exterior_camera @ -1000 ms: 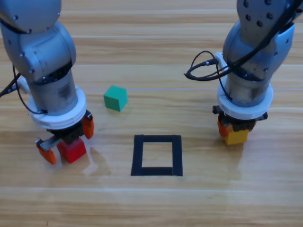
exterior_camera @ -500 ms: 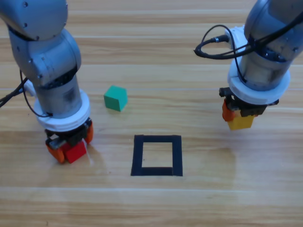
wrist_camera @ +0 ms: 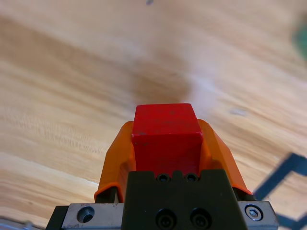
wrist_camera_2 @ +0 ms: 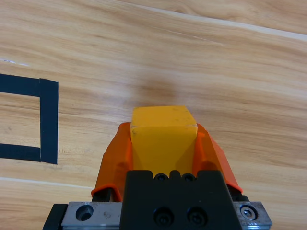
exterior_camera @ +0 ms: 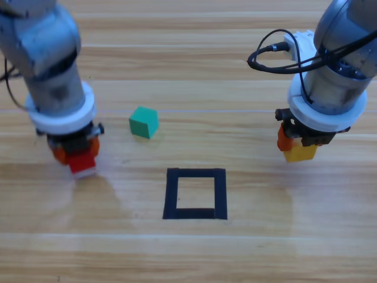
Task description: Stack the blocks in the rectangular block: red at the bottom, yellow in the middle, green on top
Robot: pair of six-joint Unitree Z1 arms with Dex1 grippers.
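Left of the rectangular block (exterior_camera: 195,193), the left gripper (exterior_camera: 75,154) grips the red cube (exterior_camera: 80,163) above the table; carry it inward, lower squarely inside the outline; the right gripper (exterior_camera: 297,145) clamps the yellow cube (exterior_camera: 301,152); the green cube (exterior_camera: 144,122) waits.

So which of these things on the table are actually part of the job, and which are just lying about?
Part of the job:
- red cube, held in the left gripper
- yellow cube, held in the right gripper
- green cube, loose on the table
- black tape square, nothing inside it yet

Just there:
- wooden table
- black cable on the right arm
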